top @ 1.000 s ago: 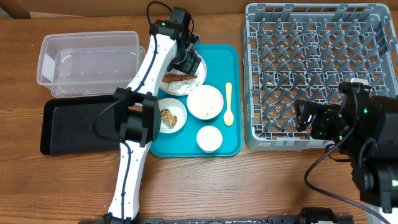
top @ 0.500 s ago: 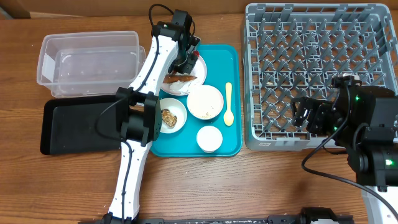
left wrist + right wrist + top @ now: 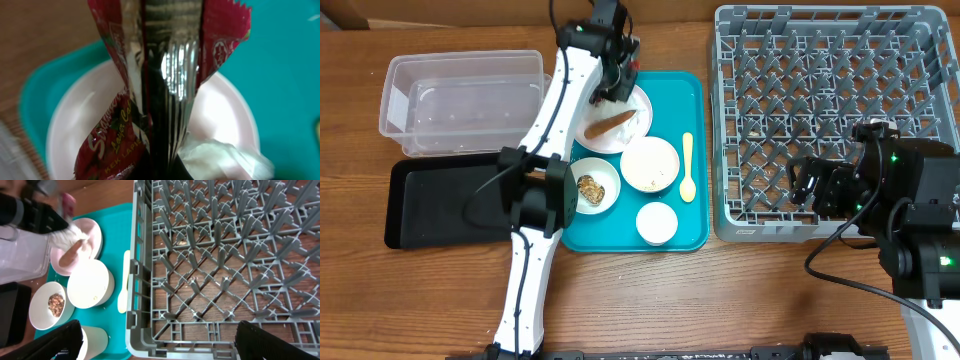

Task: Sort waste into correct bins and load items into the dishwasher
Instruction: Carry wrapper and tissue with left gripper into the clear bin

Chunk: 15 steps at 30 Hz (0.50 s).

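My left gripper (image 3: 614, 72) is shut on the red snack wrapper (image 3: 220, 45), which hangs above the pale-pink plate (image 3: 75, 120) and fills the left wrist view. An orange stick (image 3: 605, 123) lies on that plate, and the crumpled white napkin (image 3: 220, 155) hangs from my left gripper. On the teal tray (image 3: 698, 100) stand a white bowl with rice (image 3: 649, 164), a bowl with a brown lump (image 3: 592, 188), a white cup (image 3: 657, 222) and a pale-yellow spoon (image 3: 687, 167). My right gripper (image 3: 167, 345) is open over the near-left corner of the grey dish rack (image 3: 830, 120), holding nothing.
The clear plastic tub (image 3: 460, 95) stands at the far left, and the flat black tray (image 3: 430, 205) lies in front of it, both left of the teal tray. My left arm stretches along the teal tray's left edge. The rack takes up the right side of the table.
My left gripper shut on the red wrapper and raised it off the plate toward the far side, uncovering the orange stick. The right arm shifted slightly, then stayed put.
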{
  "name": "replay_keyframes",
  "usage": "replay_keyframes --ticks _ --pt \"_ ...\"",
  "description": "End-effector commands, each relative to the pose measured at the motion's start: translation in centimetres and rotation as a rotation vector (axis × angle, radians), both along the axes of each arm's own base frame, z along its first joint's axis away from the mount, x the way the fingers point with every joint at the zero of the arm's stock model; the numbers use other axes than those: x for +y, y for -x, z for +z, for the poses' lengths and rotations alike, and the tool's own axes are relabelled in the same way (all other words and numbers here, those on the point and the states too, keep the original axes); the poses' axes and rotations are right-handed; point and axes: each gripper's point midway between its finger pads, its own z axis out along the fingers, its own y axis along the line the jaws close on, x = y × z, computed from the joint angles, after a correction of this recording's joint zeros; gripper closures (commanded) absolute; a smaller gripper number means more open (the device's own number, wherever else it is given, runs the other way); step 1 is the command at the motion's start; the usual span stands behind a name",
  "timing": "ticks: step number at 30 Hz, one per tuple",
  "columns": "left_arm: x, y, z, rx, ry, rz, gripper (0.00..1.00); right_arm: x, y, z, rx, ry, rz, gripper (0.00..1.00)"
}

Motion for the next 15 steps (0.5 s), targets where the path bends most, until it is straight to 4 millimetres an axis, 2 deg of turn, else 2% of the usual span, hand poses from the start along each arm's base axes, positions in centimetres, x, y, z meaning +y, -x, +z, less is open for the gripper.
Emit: replay_keyframes --ticks 1,8,10,15 --pt "0.0 -0.2 8.4 -0.152 0.051 0.020 0.96 0.3 0.2 0.0 0.003 -0.006 0.016 0.00" --pt "0.9 1.4 12.9 -0.198 0.061 0.033 0.96 0.5 0.6 -0.3 0.023 -0.012 0.020 0.01" --pt "2.7 1.9 14.2 -0.205 0.042 0.097 0.96 0.5 0.6 -0.4 0.024 -0.012 0.020 0.01" --pt "9.0 2.8 16.6 -0.208 0.026 0.285 0.96 0.5 0.6 -0.3 0.020 -0.012 0.021 0.01"
